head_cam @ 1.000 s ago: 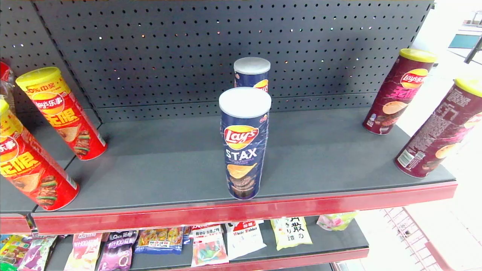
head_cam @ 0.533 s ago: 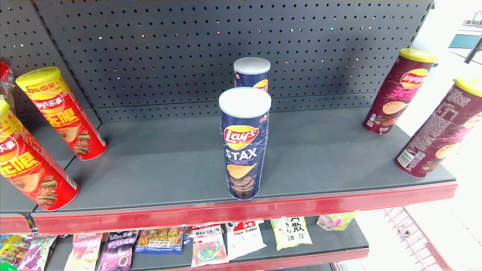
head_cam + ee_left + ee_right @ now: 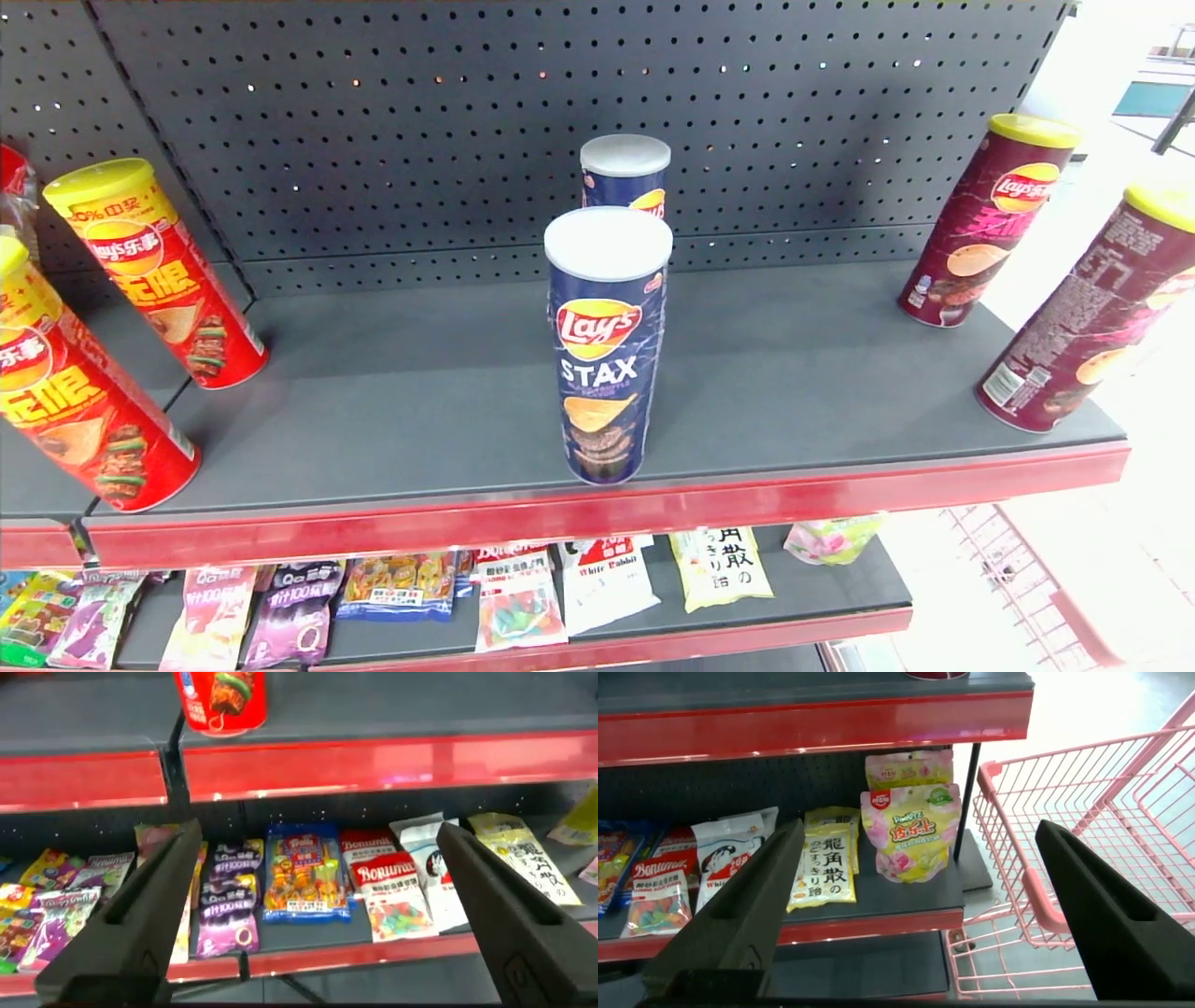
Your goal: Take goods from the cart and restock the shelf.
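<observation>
On the grey upper shelf (image 3: 420, 392) a blue chip can (image 3: 605, 345) stands upright at the red front edge, with a second blue can (image 3: 624, 173) behind it by the pegboard. My left gripper (image 3: 318, 831) is open and holds nothing, facing the lower shelf's snack bags (image 3: 304, 873) below a red can (image 3: 222, 698). My right gripper (image 3: 920, 826) is also open with nothing in it, in front of the lower shelf's right end. Beside it stands the pink wire cart (image 3: 1083, 831), and its inside looks empty.
Two red cans (image 3: 154, 271) lean at the shelf's left. Two maroon cans (image 3: 990, 224) stand at its right end. Bare shelf lies either side of the blue cans. Snack bags (image 3: 523, 597) line the lower shelf, and the cart's edge (image 3: 1018, 569) shows at the lower right.
The whole head picture has shifted up slightly, so the camera has moved. The cans and bags keep their places on the shelves.
</observation>
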`<state>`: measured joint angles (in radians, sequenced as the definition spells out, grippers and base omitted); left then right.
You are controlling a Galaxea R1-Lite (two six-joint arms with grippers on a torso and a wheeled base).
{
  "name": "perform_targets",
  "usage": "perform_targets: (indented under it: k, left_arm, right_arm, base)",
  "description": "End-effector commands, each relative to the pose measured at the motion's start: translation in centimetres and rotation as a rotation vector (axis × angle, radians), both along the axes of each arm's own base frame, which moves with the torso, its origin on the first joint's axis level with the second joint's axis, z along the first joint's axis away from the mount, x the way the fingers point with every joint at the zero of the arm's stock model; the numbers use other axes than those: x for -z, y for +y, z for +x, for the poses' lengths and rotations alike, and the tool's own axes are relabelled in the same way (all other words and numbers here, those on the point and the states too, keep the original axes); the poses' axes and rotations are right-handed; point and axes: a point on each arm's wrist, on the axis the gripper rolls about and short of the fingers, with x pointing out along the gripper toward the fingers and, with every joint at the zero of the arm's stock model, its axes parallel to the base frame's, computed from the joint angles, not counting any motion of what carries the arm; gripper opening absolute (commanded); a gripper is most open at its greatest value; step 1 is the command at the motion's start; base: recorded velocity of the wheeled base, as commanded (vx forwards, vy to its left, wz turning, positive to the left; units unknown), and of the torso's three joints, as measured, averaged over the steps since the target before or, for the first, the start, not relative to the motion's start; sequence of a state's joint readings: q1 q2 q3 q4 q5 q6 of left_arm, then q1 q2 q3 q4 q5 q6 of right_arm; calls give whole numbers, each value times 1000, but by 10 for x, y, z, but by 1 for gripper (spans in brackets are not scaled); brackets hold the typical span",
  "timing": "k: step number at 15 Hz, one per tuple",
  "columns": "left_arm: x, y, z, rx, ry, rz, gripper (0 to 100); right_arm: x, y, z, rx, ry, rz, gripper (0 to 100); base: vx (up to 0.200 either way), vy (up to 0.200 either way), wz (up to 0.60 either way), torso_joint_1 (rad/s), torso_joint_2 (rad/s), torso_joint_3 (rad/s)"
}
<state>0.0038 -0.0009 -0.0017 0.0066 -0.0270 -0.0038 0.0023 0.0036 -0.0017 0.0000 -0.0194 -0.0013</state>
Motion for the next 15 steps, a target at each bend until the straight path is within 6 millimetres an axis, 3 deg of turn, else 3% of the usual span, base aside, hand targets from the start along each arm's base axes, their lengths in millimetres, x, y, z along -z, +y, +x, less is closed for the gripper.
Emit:
perform_targets:
  k: [1,15]
  left_arm:
    - [0,0,0,0,1,-1,100]
    - [0,0,0,0,1,-1,100]
  right_arm:
    - [0,0,0,-2,0,0,100]
    - [0,0,0,0,0,0,100]
  base:
    - [0,0,0,0,0,0]
    - [0,0,43,0,1,1]
